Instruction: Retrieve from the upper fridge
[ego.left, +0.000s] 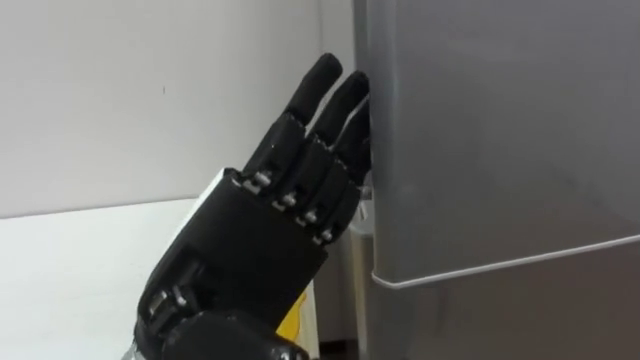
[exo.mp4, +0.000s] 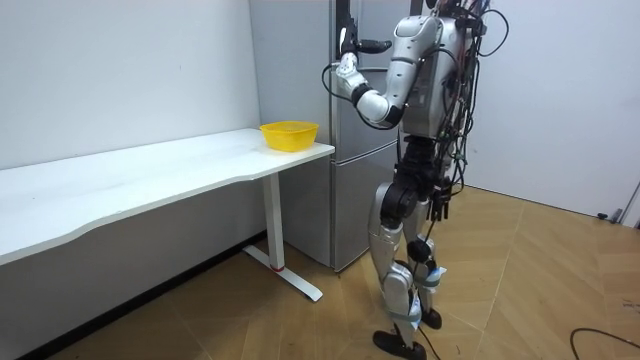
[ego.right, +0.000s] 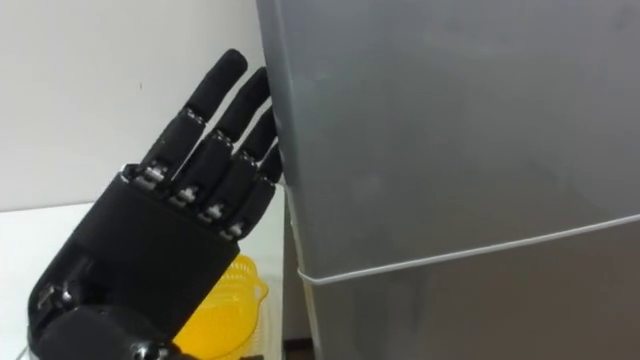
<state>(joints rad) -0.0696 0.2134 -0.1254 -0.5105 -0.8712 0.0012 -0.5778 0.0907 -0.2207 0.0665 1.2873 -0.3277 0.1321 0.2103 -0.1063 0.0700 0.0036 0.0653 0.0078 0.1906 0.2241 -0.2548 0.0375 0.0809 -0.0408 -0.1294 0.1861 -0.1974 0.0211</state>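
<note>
Left hand (ego.left: 270, 230), fingers straight (holding nothing), tips at the upper fridge door (ego.left: 500, 130) edge.

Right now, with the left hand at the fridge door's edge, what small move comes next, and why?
Probably keep the left hand straight behind the upper door's left edge and sweep the door further open: its fingers lie straight there, and the door looks ajar.
</note>
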